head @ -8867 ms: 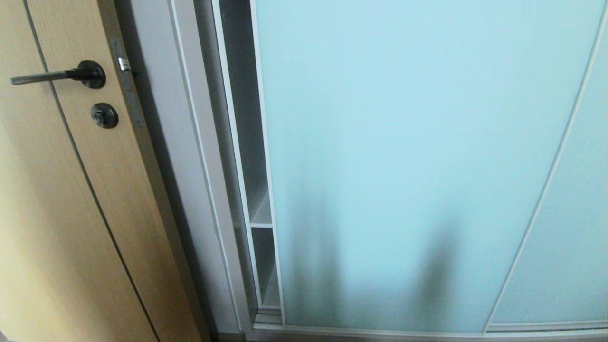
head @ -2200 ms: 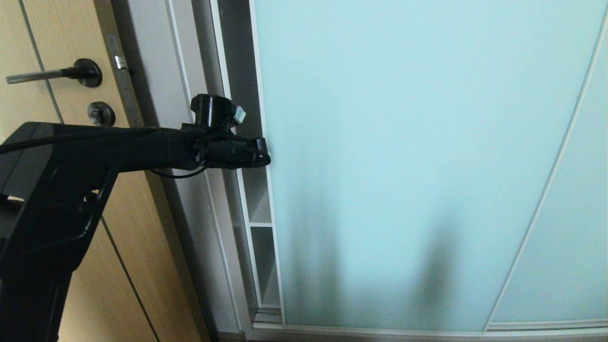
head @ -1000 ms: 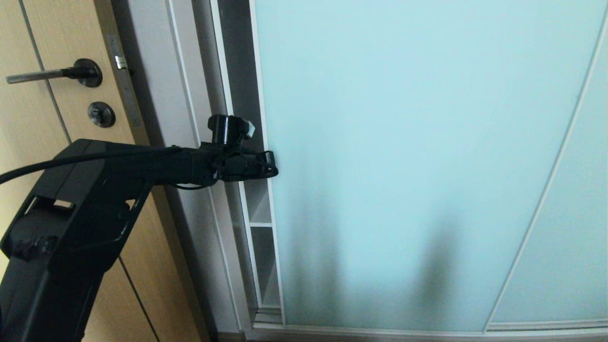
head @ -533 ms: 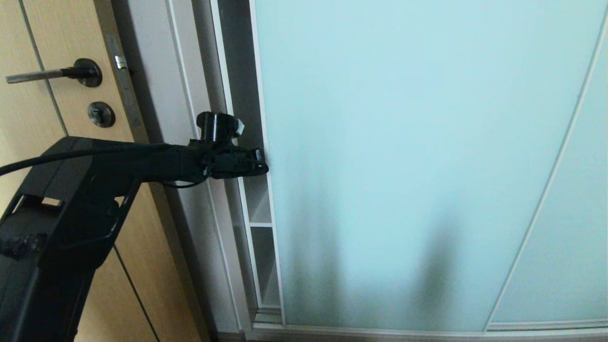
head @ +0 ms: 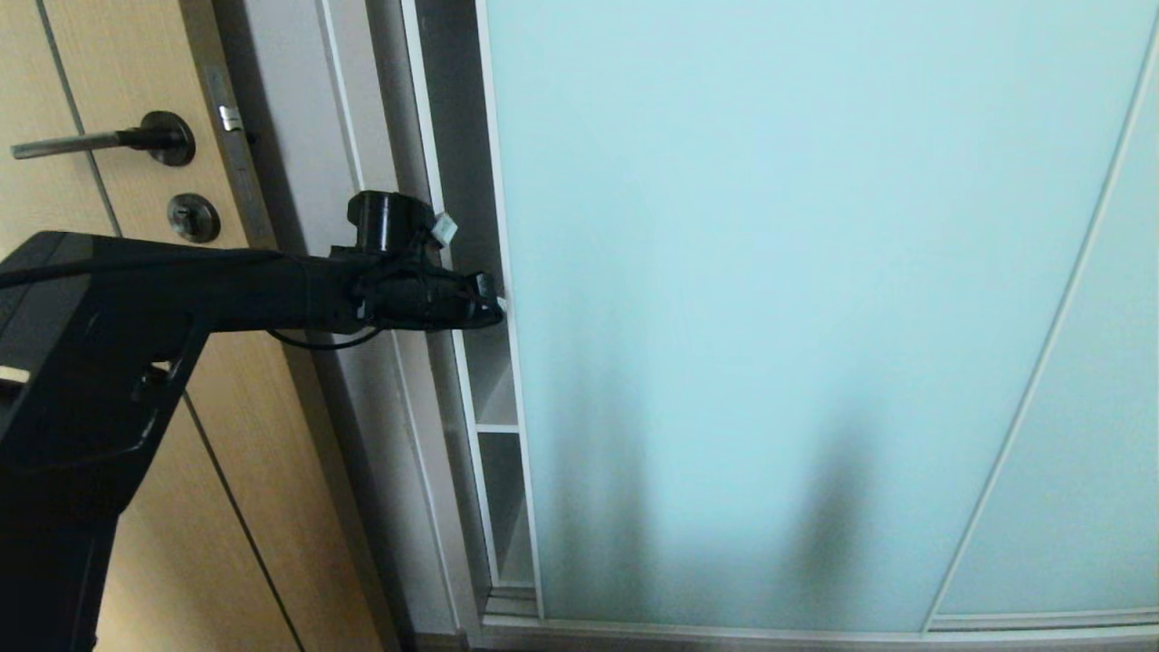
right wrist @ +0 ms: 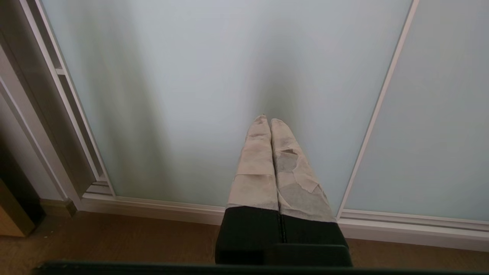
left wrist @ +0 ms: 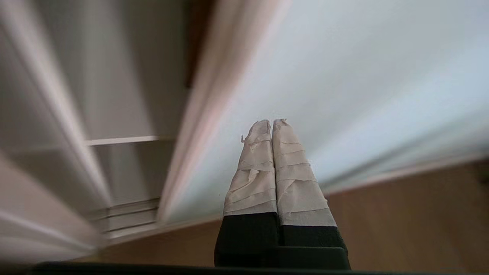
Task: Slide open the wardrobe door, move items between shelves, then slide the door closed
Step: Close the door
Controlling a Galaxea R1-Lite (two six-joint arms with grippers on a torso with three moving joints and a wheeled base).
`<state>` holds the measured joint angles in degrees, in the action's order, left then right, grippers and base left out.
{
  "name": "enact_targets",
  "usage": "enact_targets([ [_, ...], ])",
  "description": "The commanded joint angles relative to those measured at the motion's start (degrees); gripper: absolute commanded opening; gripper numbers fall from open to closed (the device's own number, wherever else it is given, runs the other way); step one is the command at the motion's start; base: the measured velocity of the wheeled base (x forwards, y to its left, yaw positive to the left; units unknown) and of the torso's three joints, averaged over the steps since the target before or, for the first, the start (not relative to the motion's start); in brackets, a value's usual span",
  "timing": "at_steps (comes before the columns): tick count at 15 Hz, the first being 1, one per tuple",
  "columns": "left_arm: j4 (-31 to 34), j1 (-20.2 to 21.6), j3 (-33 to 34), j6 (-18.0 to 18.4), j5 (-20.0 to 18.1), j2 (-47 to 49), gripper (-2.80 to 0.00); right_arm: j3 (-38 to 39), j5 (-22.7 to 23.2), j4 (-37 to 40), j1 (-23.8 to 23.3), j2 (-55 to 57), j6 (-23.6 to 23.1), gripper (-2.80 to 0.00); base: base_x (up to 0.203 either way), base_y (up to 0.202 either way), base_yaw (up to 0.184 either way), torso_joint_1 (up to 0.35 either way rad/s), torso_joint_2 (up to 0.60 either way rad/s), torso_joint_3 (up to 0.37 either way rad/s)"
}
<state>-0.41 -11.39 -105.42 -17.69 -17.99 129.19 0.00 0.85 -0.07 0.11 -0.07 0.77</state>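
Our left claw has its two tape-wrapped fingers pressed flat together with nothing between them. It reaches level from the left and its tip sits right at the left edge of the sliding wardrobe door, about halfway up the part of the door we can see; we cannot tell whether the tip actually touches the frame. From the left wrist camera the joined fingers lie across the pale glass, just beside the slim pale frame strip of the door.

Left of that strip the door stands slightly open, leaving a narrow gap. Through it we see the white inner wall of the wardrobe and the edge of one white shelf below the claw, with another compartment under it. No clothes show in the gap.

Our right claw is out of the head view. Its wrist camera shows its taped fingers also closed tight on nothing, pointing at the lower part of the frosted glass, near the seam where a second glass panel begins. Below it runs the white bottom track and then the brown wooden floor.

Farther left in the head view stands a tan wooden door with a dark lever handle.
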Motion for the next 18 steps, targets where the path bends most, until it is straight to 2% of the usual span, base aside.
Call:
enact_targets([
  [1,-0.4,-1.6,-0.3,0.0,0.0,0.6,-2.8,0.0,0.0,0.0,0.1,0.0,0.0,-2.8,0.0,0.0,0.0,0.0,0.0,0.0],
  [4,-0.8,-2.4,-5.0,-0.1,5.5,5.9,-2.8,0.1,0.0,0.0,0.1,0.0,0.0,-2.8,0.0,0.0,0.0,0.0,0.0,0.0],
  [5,-0.8,-2.5,-5.2,-0.3,6.2,6.6,-2.8,0.0,0.0,0.0,0.1,0.0,0.0,-2.8,0.0,0.0,0.0,0.0,0.0,0.0],
  [18,-6.1,-2.5,-5.4,-0.2,6.8,12.0,-2.8,0.0,0.0,0.0,0.0,0.0,0.0,-2.8,0.0,0.0,0.0,0.0,0.0,0.0],
])
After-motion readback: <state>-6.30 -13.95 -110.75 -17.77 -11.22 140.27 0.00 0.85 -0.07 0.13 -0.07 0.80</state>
